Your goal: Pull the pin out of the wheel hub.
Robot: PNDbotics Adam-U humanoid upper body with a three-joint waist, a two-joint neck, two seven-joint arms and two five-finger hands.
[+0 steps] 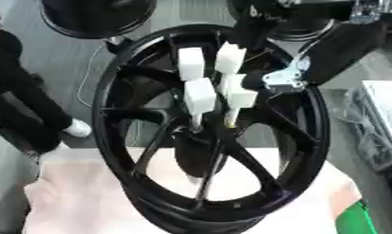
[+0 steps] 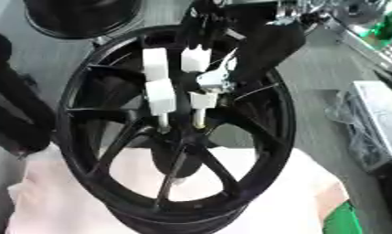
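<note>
A black spoked wheel lies face up on the table, with its hub low in the middle. My right hand comes in from the upper right and reaches into the wheel's centre. Its black fingertips are spread apart just above the hub. Two thin pale rods stand on the hub under the nearer white blocks; the right one, the pin, has a yellowish tip and points down at the hub. The fingers are wide open. My left hand does not show.
A pale cloth covers the table under the wheel. Another dark wheel lies on the floor behind. A person in black stands at the left. A white box and a green thing sit at the right.
</note>
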